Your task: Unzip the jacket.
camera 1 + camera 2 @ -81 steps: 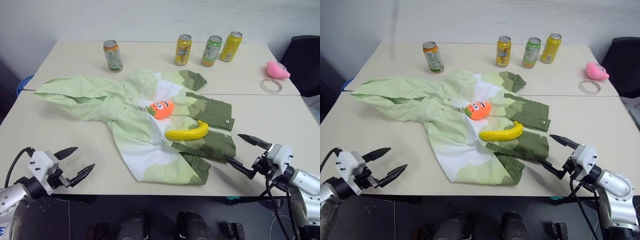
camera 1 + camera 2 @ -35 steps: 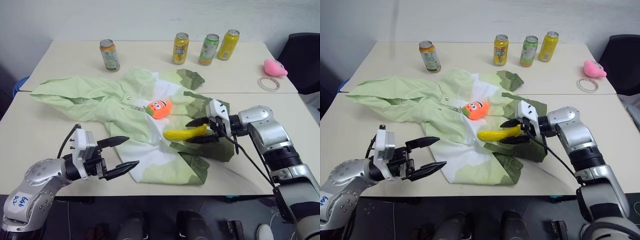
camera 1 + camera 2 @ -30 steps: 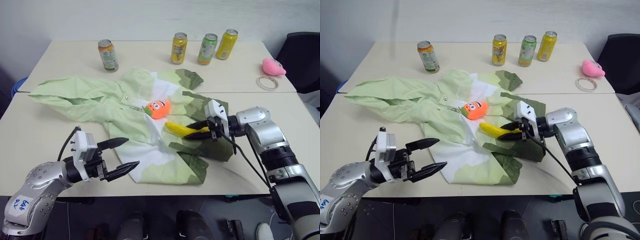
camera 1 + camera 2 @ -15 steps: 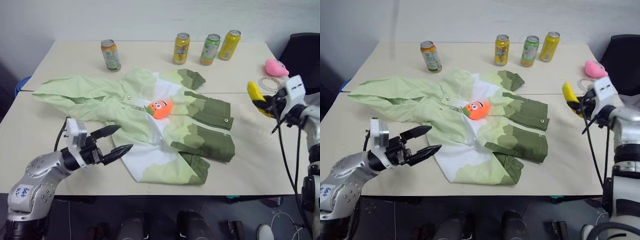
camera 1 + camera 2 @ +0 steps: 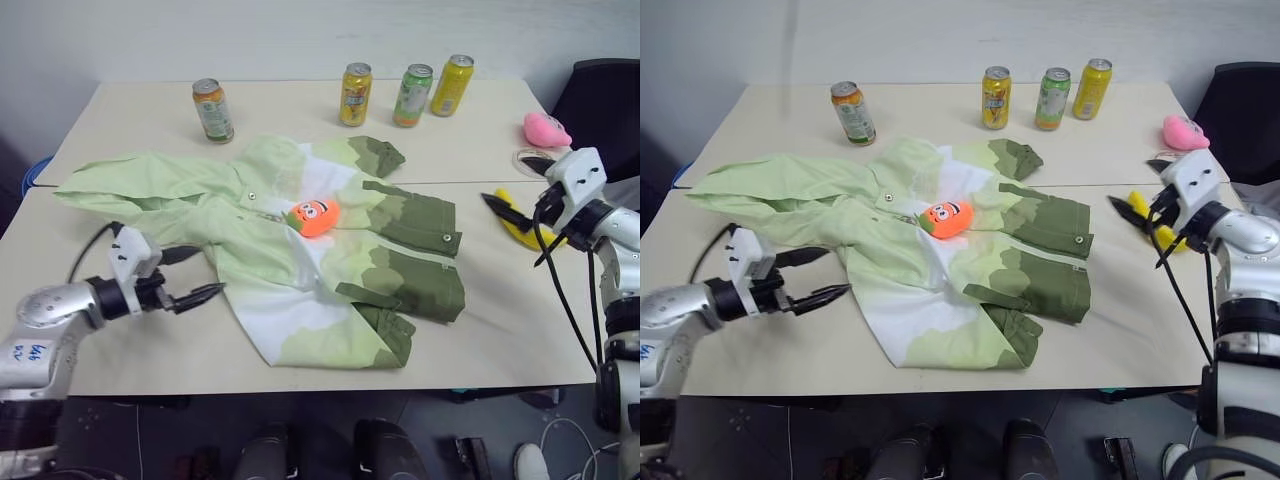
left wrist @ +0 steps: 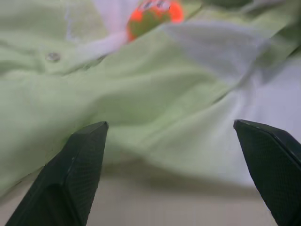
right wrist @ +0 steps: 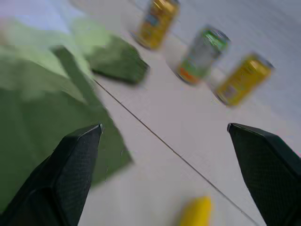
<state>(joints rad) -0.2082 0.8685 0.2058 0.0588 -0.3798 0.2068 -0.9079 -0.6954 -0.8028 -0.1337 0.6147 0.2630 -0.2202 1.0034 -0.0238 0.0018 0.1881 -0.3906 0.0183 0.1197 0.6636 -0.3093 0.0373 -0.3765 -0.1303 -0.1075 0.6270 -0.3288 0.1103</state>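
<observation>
Jacket [image 5: 300, 250] is lying flat in the middle of the surface [image 5: 120, 120], still zipped as far as I can tell, with an orange toy [image 5: 310, 216] sitting on its chest. My left tool [image 5: 190, 275] is spread wide and empty, hovering just beside the jacket's near-left edge. My right tool [image 5: 515, 182] is also spread, out past the jacket's right side, with a banana [image 5: 520, 226] lying on the surface right under it. Four cans [image 5: 212, 110] stand along the back.
</observation>
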